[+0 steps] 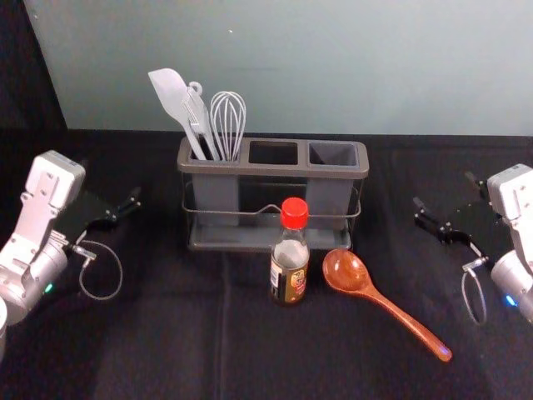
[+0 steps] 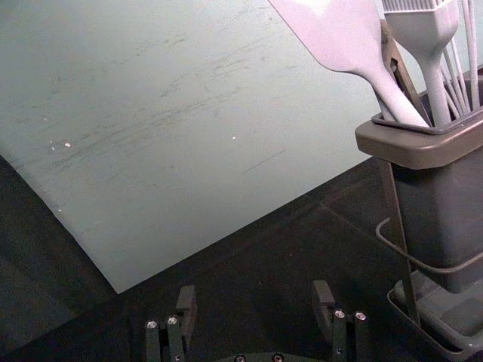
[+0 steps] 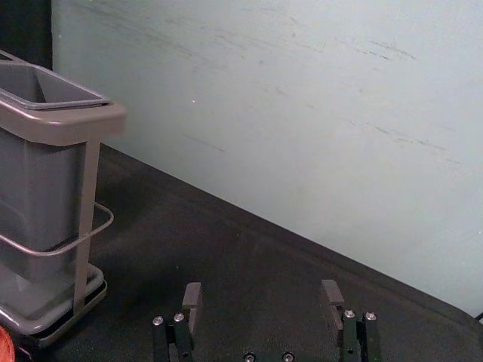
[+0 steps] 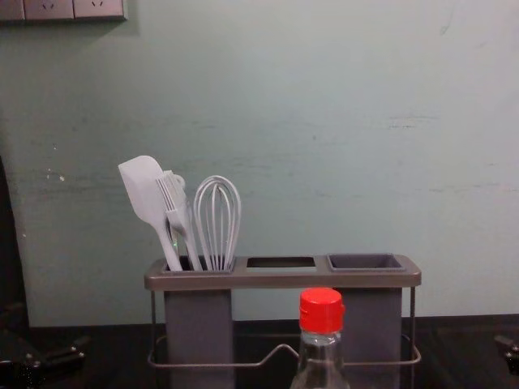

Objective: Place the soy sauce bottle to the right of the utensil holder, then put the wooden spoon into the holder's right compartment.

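Observation:
The soy sauce bottle (image 1: 289, 271), red-capped and upright, stands in front of the utensil holder (image 1: 273, 169), slightly right of its middle. Right of the bottle lies the wooden spoon (image 1: 385, 302), bowl toward the holder and handle slanting to the front right. White utensils fill the holder's left compartment; its right compartment (image 1: 333, 153) is empty. My left gripper (image 1: 110, 182) hangs left of the holder; in its wrist view the left gripper (image 2: 254, 290) is open and empty. On the far right is my right gripper (image 1: 444, 190), and in its wrist view the right gripper (image 3: 262, 289) is open, holding nothing.
A black cloth (image 1: 166, 333) covers the table, with free room between the holder and my right gripper. Behind the table rises a pale green wall (image 1: 291, 67). A socket panel (image 4: 61, 8) is on the wall at upper left.

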You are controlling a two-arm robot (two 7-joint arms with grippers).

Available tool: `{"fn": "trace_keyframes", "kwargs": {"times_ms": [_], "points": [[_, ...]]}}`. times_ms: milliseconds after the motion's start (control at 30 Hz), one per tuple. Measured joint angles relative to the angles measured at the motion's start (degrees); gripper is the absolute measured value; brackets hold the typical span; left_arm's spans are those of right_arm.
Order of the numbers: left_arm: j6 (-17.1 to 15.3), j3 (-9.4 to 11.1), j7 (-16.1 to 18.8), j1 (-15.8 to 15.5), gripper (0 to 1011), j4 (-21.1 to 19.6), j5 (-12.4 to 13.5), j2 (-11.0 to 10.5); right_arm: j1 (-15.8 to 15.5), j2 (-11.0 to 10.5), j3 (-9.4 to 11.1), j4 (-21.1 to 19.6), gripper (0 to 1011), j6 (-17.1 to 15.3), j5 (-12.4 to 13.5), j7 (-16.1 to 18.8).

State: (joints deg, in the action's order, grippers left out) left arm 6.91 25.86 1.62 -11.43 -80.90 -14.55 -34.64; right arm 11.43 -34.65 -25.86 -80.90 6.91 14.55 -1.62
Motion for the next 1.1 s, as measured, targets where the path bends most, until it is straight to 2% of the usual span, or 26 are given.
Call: {"fn": "trace_keyframes", "kwargs": {"times_ms": [1100], "points": [[0.0,0.0,0.0,0.0,1005,0.0,0.0,0.0,0.0,0.0,0.0,0.0,1003,0.0,0.0,0.0]]}}
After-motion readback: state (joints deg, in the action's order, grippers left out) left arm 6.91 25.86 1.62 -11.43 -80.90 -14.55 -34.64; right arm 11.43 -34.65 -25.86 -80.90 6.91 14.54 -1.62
